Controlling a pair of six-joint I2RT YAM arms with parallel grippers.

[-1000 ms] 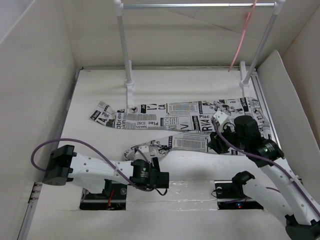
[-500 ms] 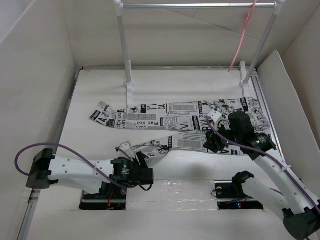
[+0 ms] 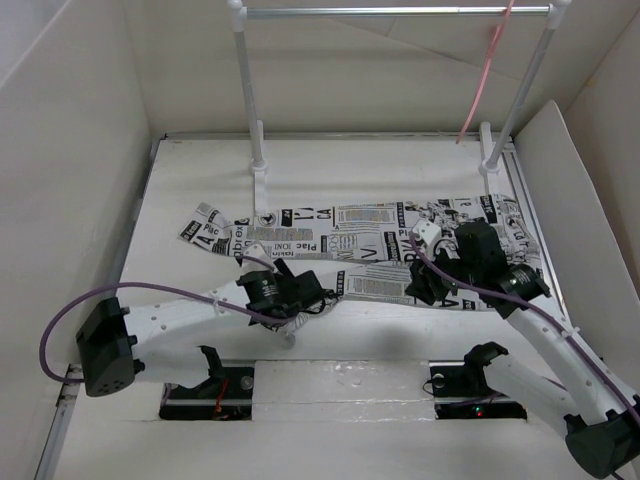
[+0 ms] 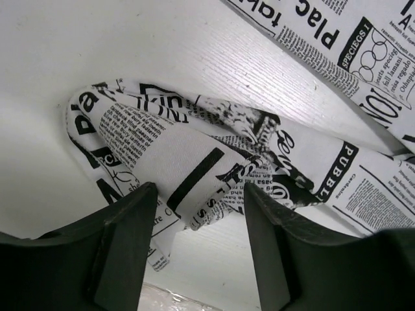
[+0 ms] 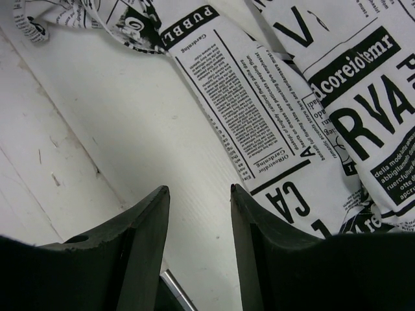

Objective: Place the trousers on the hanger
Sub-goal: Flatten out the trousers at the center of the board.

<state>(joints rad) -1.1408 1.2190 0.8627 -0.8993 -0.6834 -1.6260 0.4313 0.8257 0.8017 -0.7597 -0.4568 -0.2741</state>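
The trousers point(image 3: 350, 225) lie flat across the table, waist to the right and both legs running left. The nearer leg ends in a crumpled fold point(image 4: 194, 149). My left gripper point(image 3: 315, 297) is open and low over that fold, and the cloth's edge lies between its fingers point(image 4: 200, 194). My right gripper point(image 3: 425, 282) is open at the near edge of the waist part point(image 5: 363, 116). Its jaws point(image 5: 199, 191) are over bare table, with the right fingertip at the cloth's edge. The pink hanger point(image 3: 487, 70) hangs from the rack bar at the back right.
The rack's silver bar point(image 3: 400, 12) spans the back on two white posts point(image 3: 248, 90), whose feet point(image 3: 260, 180) stand just behind the trousers. White walls close in both sides, and a slanted panel point(image 3: 580, 200) stands at the right. The arm bases sit at the near edge.
My left arm has swung forward from the near edge to the end of the nearer trouser leg. My right gripper has shifted slightly left at the waist.
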